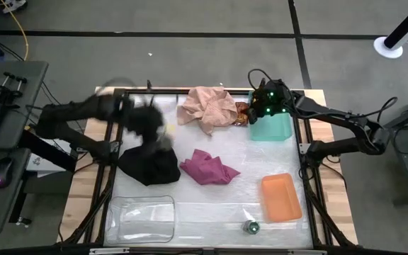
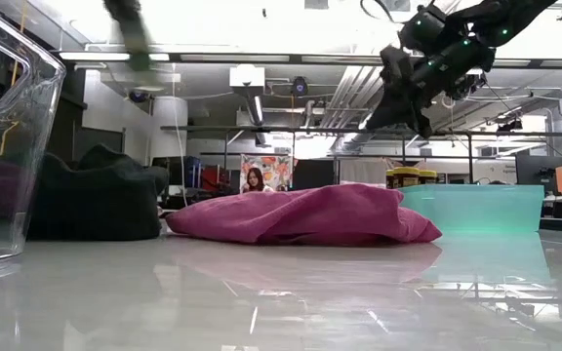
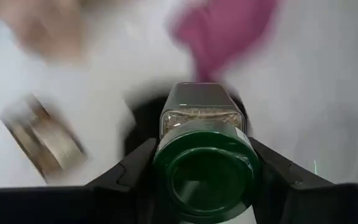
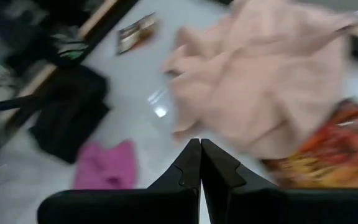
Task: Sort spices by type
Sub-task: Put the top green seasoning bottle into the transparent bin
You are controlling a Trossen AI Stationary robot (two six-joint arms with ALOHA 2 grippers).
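My left gripper is clamped on the green-lidded jar, its long axis pointing away from me; the clear tray lies nearer, left side.

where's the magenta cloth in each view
High: magenta cloth at table centre.
Low: broad mound across the middle.
Left wrist: blurred, beyond the held green-lid jar.
Right wrist: beside the black cloth.
Shared landmark: black cloth, next to it.
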